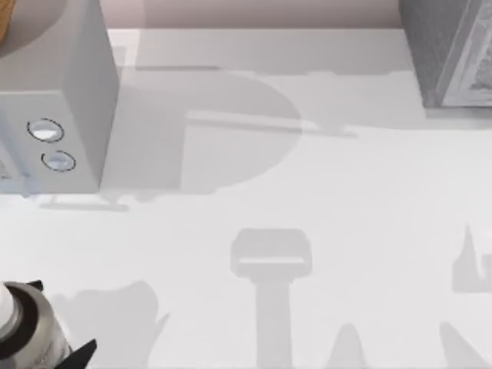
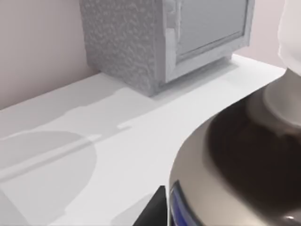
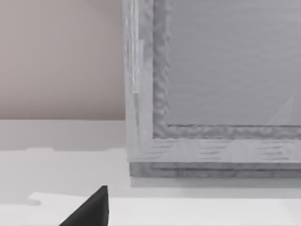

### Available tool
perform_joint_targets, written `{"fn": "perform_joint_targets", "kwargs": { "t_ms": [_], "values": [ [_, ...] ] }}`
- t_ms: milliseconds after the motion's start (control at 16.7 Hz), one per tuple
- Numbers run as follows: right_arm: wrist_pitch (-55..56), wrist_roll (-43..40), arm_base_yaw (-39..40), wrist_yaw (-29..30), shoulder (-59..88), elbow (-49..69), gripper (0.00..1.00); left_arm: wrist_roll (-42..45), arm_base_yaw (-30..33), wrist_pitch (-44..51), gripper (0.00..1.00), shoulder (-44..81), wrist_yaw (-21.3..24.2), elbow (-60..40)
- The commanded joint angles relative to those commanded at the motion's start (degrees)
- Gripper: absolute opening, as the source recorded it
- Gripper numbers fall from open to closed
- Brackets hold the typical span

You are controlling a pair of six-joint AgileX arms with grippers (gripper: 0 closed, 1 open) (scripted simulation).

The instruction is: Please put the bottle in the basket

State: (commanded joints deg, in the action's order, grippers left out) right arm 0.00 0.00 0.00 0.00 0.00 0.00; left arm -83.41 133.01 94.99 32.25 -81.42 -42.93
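The bottle [image 1: 27,327] is at the top view's bottom left corner, silver-grey with a white cap, close under the camera. My left gripper [image 1: 58,319] is shut on it, with black fingertips [image 1: 83,351] on either side of its body. The left wrist view shows the bottle [image 2: 235,160] up close with its dark neck band and white cap, and one black finger [image 2: 153,209] beside it. A tan sliver [image 1: 3,19] sits at the top left corner; I cannot tell if it is the basket. One black fingertip [image 3: 91,209] of my right gripper points at a grey cabinet.
A grey box [image 1: 61,92] with two round knobs stands at the left, behind the bottle. A textured grey cabinet [image 1: 450,54] stands at the back right of the white table [image 1: 307,184]. Arm shadows fall across the table's middle and front.
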Motion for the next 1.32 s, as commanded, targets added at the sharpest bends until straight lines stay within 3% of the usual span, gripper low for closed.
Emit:
{"fn": "perform_joint_targets", "kwargs": {
  "t_ms": [180, 540, 720, 960, 1320],
  "values": [
    [0.0, 0.0, 0.0, 0.0, 0.0, 0.0, 1.0, -2.09, 2.02, 3.99, 0.0, -2.15, -2.29, -0.43],
    [0.0, 0.0, 0.0, 0.0, 0.0, 0.0, 1.0, -1.97, 1.85, 3.93, 0.0, -1.97, -2.2, -0.24],
    [0.0, 0.0, 0.0, 0.0, 0.0, 0.0, 1.0, -0.42, -1.25, 1.85, 0.0, -0.82, 1.07, -3.1],
    [0.0, 0.0, 0.0, 0.0, 0.0, 0.0, 1.0, 6.26, -13.29, -4.67, 0.0, 4.94, 12.76, -14.2],
    [0.0, 0.0, 0.0, 0.0, 0.0, 0.0, 1.0, 23.67, -45.26, -17.99, 0.0, 21.33, 38.67, -39.64]
  ]
}}
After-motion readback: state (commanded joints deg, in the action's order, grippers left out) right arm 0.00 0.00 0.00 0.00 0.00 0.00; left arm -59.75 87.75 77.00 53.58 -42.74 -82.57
